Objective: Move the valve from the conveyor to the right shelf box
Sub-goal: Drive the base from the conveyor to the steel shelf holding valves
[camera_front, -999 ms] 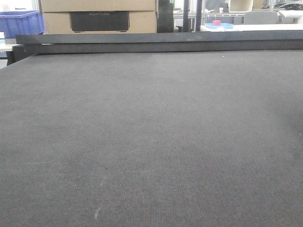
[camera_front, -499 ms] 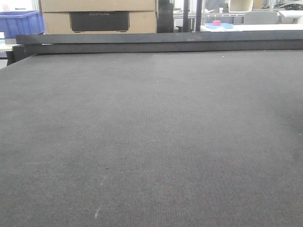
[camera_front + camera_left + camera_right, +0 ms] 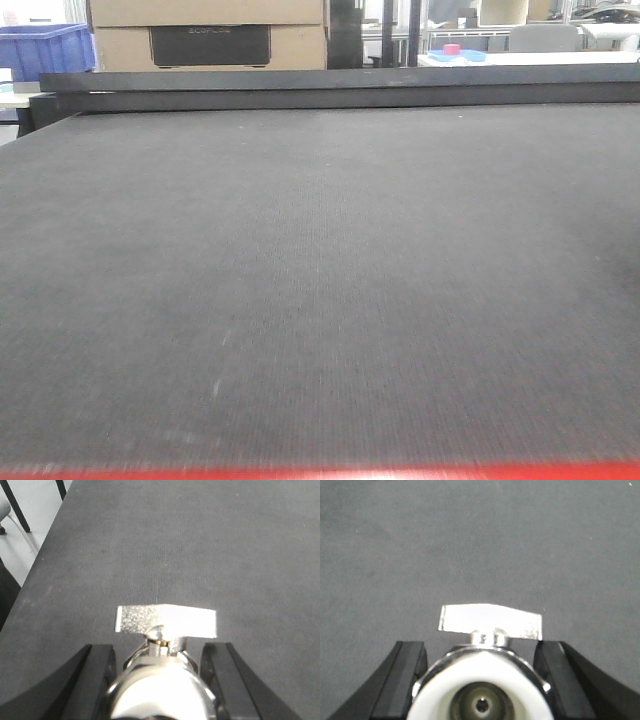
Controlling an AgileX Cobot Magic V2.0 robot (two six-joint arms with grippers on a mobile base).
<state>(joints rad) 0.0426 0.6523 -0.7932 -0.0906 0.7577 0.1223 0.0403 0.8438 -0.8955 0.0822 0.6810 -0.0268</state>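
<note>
Red strip point(image 3: 320, 473) has appeared below conveyor point(image 3: 320, 260).

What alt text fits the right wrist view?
A valve with a white body and flat silver handle sits between the right gripper's black fingers, against the dark grey conveyor belt.

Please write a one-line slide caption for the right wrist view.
Right gripper clasps a silver valve with flat handle; dark grey conveyor behind.
</note>
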